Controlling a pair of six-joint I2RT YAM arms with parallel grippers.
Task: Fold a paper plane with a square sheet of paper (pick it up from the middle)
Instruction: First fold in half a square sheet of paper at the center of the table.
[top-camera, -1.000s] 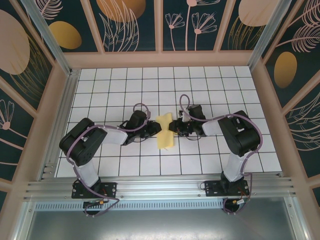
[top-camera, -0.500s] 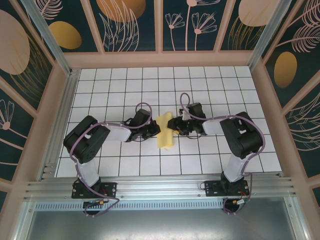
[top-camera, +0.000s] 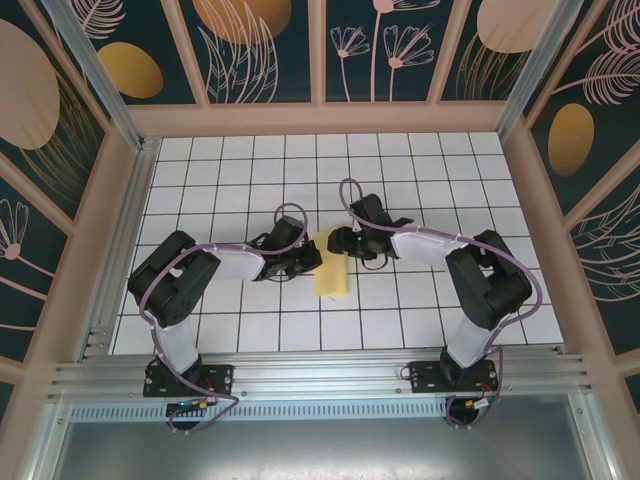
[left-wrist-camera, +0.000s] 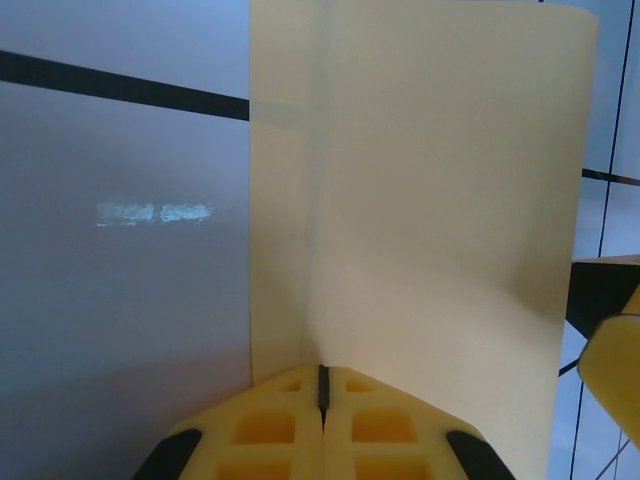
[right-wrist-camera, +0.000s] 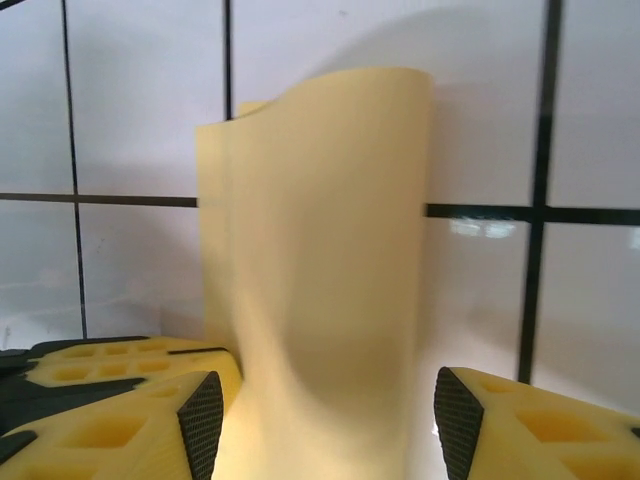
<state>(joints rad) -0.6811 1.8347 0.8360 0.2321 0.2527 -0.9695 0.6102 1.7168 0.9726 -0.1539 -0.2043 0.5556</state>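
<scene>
The square sheet of paper (top-camera: 332, 272), folded to a narrow doubled strip, is pinched by the tightly closed left gripper (left-wrist-camera: 322, 385); the right gripper (right-wrist-camera: 320, 425), facing the left gripper, straddles it wide, holding nothing; nose and wing folds look undone.

Bright even light; wrist cams soft, square sheet of paper (right-wrist-camera: 320, 250) blurry, glare streak on table (left-wrist-camera: 100, 300).

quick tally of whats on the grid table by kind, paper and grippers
folded yellow paper sheet: 1
grippers: 2 (left gripper shut on the sheet's edge, right gripper open with a finger on each side of it)
total: 3
</scene>
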